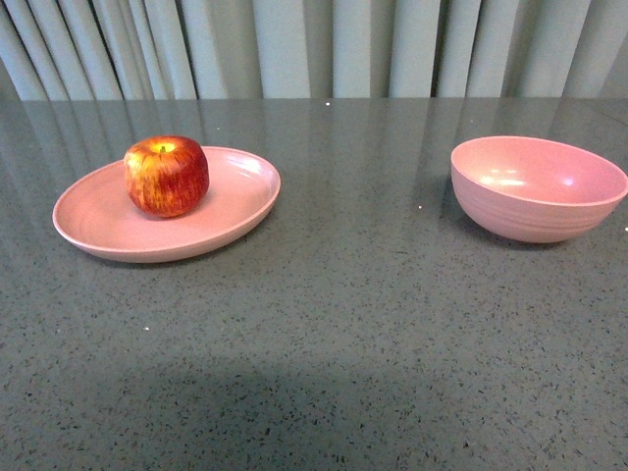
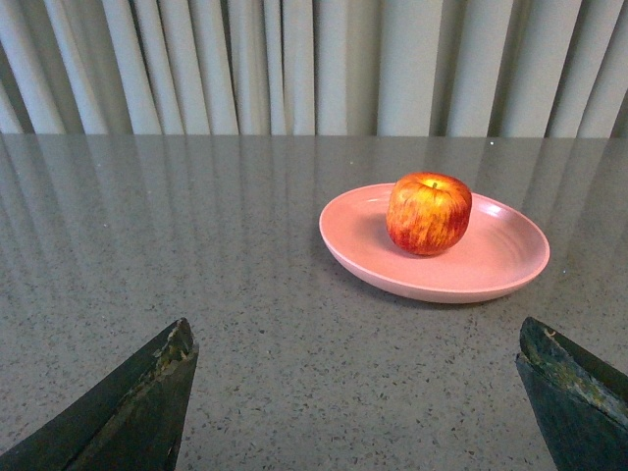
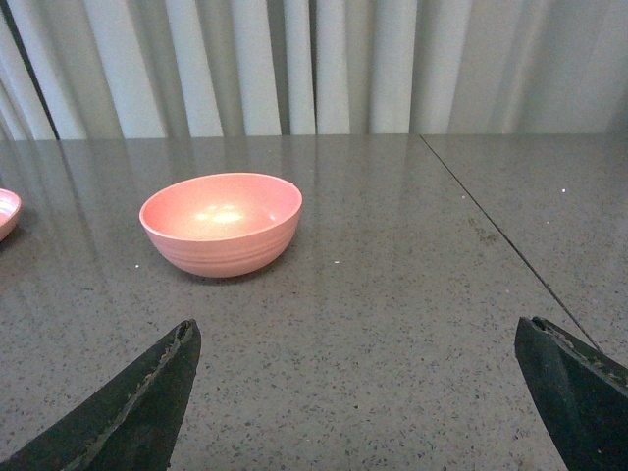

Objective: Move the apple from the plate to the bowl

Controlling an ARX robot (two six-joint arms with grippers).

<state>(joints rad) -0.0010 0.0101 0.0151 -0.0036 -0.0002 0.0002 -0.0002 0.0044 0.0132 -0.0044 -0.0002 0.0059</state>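
The red apple [image 1: 166,175] with yellow streaks sits upright on the shallow pink plate [image 1: 235,211] at the left of the table. The deep pink bowl [image 1: 535,189] stands empty at the right. Neither arm shows in the front view. In the left wrist view the apple [image 2: 429,213] and plate [image 2: 491,270] lie ahead of my left gripper [image 2: 358,339], which is open and empty, well short of the plate. In the right wrist view the bowl [image 3: 222,224] lies ahead of my open, empty right gripper [image 3: 358,339]. The plate's edge [image 3: 5,211] shows there too.
The table is dark grey speckled stone with a seam [image 3: 500,235] running to the right of the bowl. Pale pleated curtains [image 1: 314,44] hang behind the table's back edge.
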